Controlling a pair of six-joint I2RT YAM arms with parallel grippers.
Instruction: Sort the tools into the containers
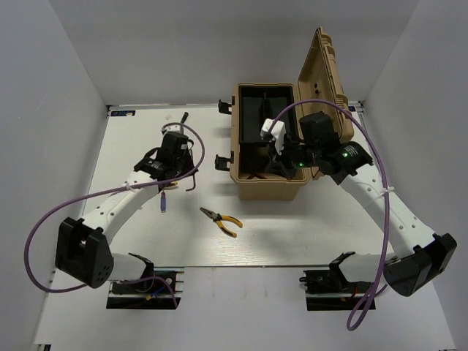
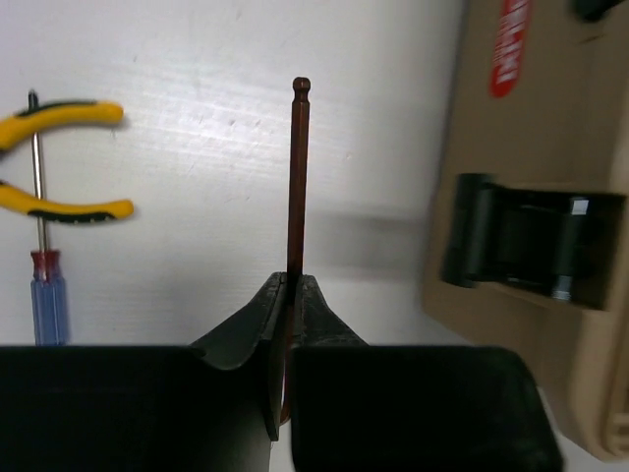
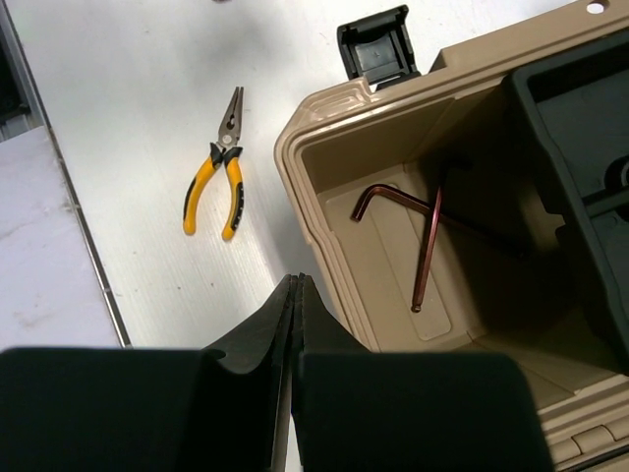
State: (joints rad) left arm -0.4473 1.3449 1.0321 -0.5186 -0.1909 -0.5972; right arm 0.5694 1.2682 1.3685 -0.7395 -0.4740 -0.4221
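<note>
- A hex key (image 2: 299,177) is clamped in the left end effector (image 2: 292,295); its lower end is hidden.
- The right end effector (image 3: 297,295) is closed on nothing.
- At 7 o'clock of the toolbox (image 3: 295,167), pliers (image 3: 218,187) are seen.

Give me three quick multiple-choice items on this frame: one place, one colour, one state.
1. Where are the pliers relative to the toolbox?
A. inside it
B. on the table, outside it
C. on its lid

2. What is the main colour of the screwdriver handle?
A. green
B. blue
C. orange

3. What state is the left claw in?
A. open and empty
B. shut on the screwdriver
C. shut on a hex key

Answers:
1 B: the top view shows them on the white surface in front of the box.
2 B: the left wrist view shows a blue grip.
3 C: its fingers pinch the dark shaft.
</note>
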